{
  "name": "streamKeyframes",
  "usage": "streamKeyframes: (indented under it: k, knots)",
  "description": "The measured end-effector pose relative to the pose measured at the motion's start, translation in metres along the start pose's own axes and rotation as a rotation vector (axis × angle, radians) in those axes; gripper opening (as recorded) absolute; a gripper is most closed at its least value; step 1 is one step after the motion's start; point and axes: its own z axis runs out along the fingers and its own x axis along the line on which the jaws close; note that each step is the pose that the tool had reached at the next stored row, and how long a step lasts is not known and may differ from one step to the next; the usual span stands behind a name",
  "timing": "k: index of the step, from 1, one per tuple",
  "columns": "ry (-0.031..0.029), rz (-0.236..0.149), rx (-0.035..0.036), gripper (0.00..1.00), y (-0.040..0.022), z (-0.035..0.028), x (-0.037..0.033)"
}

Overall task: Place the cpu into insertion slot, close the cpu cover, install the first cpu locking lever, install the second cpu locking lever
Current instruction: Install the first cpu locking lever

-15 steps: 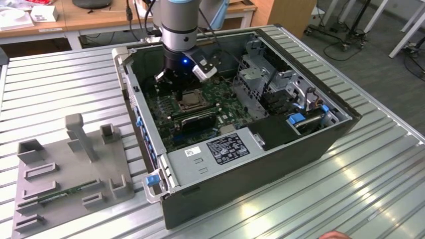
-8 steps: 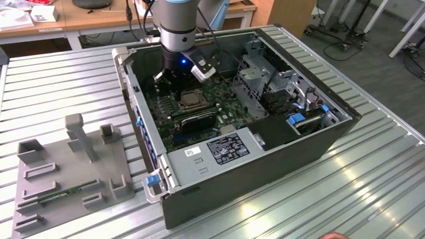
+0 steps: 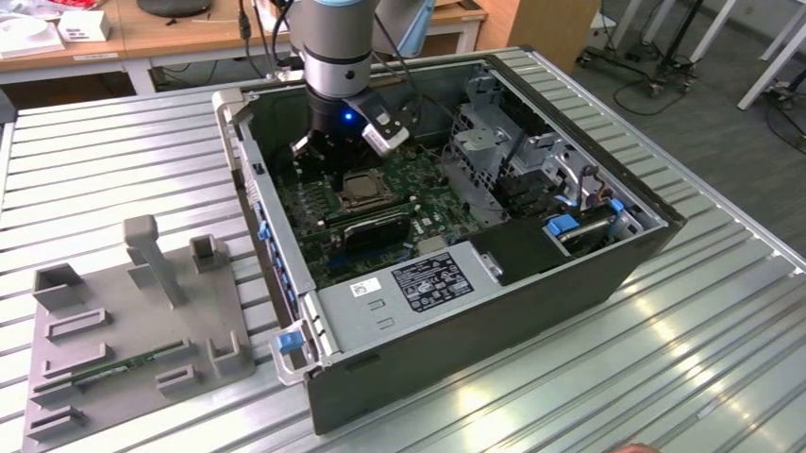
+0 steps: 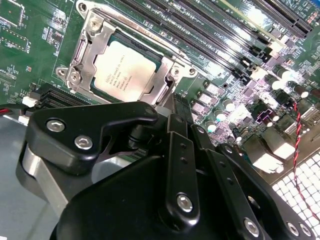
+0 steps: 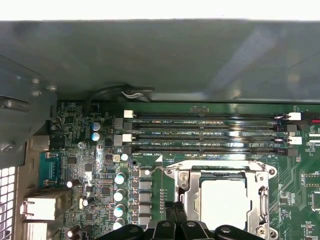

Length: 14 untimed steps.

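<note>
The cpu, a silver-grey square, lies flat in the insertion slot on the green board. The cpu cover, a silver frame, is down around it, and the chip shows through its window. A thin wire lever runs along the socket edge beside the memory slots. My gripper hangs just off one edge of the socket, its black fingers close together with nothing between them. In the exterior view the gripper is inside the open computer case, a little behind the socket.
Long black memory slots lie next to the socket. The case wall rises behind them. A metal drive cage and a power supply flank the board. A grey fixture tray sits on the table at the exterior view's left.
</note>
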Motion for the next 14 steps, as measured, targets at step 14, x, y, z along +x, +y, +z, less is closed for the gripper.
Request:
streamKeyframes:
  k: [14]
  knots:
    - [-0.0001,0.0,-0.0001,0.11,0.0005,-0.0084,-0.0001]
